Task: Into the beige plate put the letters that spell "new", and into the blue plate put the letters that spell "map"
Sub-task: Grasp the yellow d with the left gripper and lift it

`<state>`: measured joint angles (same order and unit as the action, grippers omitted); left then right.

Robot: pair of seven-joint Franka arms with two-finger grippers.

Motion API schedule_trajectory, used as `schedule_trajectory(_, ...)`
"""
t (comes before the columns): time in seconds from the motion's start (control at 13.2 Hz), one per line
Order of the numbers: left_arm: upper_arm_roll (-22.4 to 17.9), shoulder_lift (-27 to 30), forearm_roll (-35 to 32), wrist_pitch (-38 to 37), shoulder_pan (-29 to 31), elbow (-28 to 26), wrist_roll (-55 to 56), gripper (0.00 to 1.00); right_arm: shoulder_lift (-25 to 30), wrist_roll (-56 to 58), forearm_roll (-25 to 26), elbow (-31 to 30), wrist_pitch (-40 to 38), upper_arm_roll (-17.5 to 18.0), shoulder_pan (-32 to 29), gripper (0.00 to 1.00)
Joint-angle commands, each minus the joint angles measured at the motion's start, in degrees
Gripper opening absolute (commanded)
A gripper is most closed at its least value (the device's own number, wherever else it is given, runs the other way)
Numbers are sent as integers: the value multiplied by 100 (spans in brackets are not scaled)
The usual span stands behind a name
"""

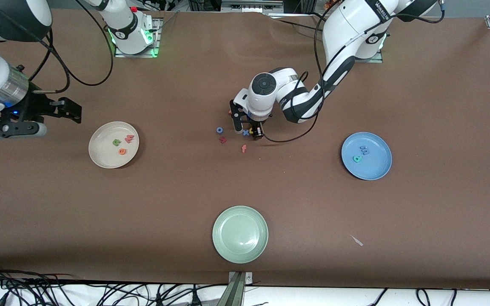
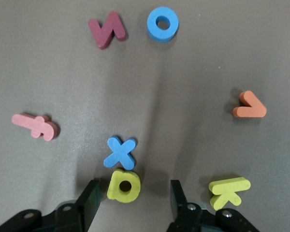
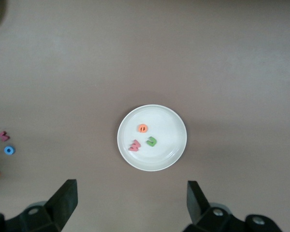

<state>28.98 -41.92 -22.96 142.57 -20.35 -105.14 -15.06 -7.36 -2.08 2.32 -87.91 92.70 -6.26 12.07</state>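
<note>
Left end effector is low over the middle of the counter, fingers apart on either side of the yellow p; visible gaps on both sides, nothing clamped. The p lies flat on the counter.

Crowding around the p: blue x touches or nearly touches its edge; yellow k lies just beside the other finger. More loose letters lie near: orange-red f, dark red letter, blue o, and one orange angular piece.

Right end effector hangs in the air with fingers wide apart, nothing between them; in its wrist view the beige plate sits on the counter below. This arm is moving.

Beige plate holds green n, orange e and pinkish-red w. Blue plate, toward the left arm's end, holds blue m and teal a. Pale green plate is nearest the front camera.

Letters: matte foam, chunky, rounded edges. Plates: round, plain, smooth. Counter covering: brown, matte, faintly creased. Arm lettering not legible.
</note>
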Motion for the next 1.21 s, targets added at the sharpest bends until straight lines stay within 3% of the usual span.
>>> schedule_trajectory(0.0, -59, -149, -209, -1, -145, 213, 56, 65, 446, 94, 32, -428, 108, 90, -274, 100)
schedule_trajectory(0.23, -59, -176, -209, -1, -163, 213, 56, 58, 507, 164, 23, -525, 134, 143, -327, 100)
schedule_trajectory(0.38, -59, -176, -209, -1, -163, 213, 56, 26, 577, 287, -64, -525, 204, 134, -416, 100)
schedule_trajectory(0.45, -59, -176, -209, -1, -163, 213, 47, 17, 595, 279, -91, -517, 213, 125, -407, 100)
schedule_trajectory(0.83, -147, 8, -218, -97, -75, 213, 12, 12, 560, 314, -144, -525, 450, 134, -398, 100)
schedule_trajectory(1.13, -112, 692, -200, -1202, 223, 222, -94, 11, 569, 200, -258, -525, 389, 125, -424, 100)
